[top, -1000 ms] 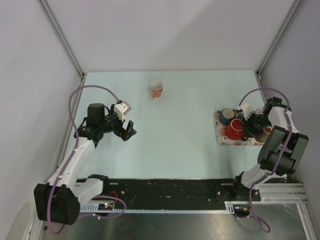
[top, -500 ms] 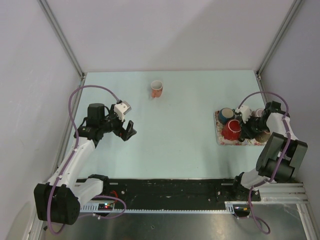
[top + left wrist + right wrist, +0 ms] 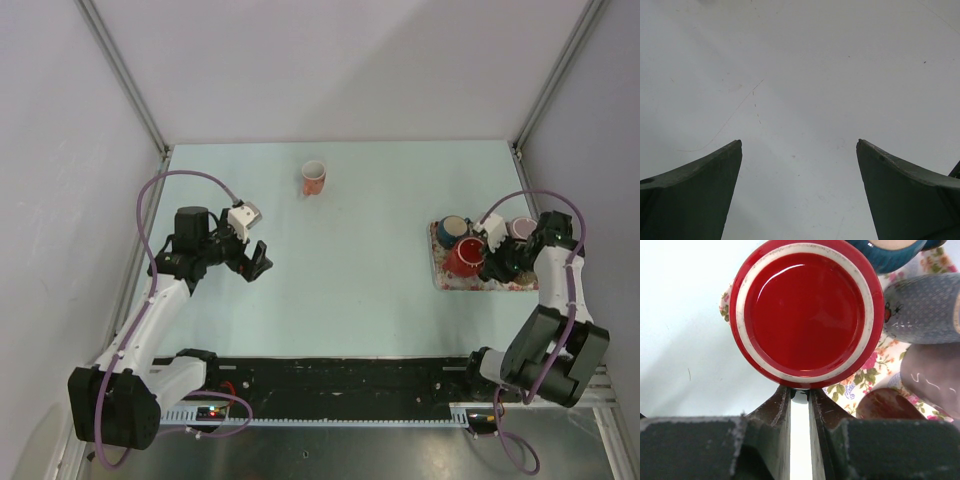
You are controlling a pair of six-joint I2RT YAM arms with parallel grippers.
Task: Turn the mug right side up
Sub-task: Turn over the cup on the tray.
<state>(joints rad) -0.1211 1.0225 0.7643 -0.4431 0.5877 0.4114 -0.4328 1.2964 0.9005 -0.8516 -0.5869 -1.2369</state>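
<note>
Red mug [image 3: 802, 315] upside-down on tray [image 3: 860, 377], right hand [image 3: 800, 402] pinching its handle [image 3: 800, 396] (blue mug [image 3: 890, 257] beside)

The top view looks down on the table [image 3: 380, 230] from its near edge. Both wrist views are close; the right shares the red mug [image 3: 805, 315] with it

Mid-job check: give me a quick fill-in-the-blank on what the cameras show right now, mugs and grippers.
1. In the right wrist view, the red mug shows its ____, so it is not yet right side up.
2. The right gripper grips that mug at its edge, while the left gripper stands ____ over the bare table.
3. The orange cup, alone at the far side, has its mouth facing ____.

Missing words: base; open; up
</note>
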